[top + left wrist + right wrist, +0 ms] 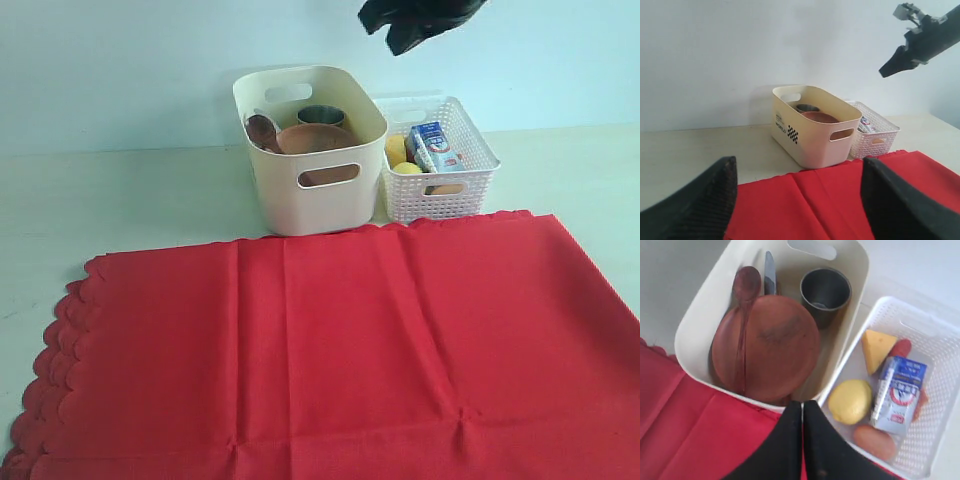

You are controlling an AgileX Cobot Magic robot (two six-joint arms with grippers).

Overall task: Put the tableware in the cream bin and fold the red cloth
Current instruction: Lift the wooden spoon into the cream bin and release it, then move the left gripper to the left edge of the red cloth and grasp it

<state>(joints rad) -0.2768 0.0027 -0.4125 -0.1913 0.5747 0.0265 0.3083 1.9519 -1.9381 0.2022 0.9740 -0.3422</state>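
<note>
The red cloth [330, 350] lies spread flat across the front of the table, scalloped edge at the left. Behind it stands the cream bin [300, 205], holding a round wooden plate [770, 347], a wooden spoon [745, 285], a table knife [769, 272] and a steel cup [825, 290]. My right gripper [803, 407] hangs shut and empty high above the near edges of the bin and the basket; it shows at the top of the exterior view [400, 40]. The left gripper [799, 162] is open high over the cloth [790, 210], holding nothing, outside the exterior view.
A white lattice basket [440, 190] stands right of the bin, touching it. It holds a lemon [850, 401], cheese [877, 347], a milk carton [897, 395] and a sausage [875, 441]. Bare pale table surrounds the bins and the cloth's left side.
</note>
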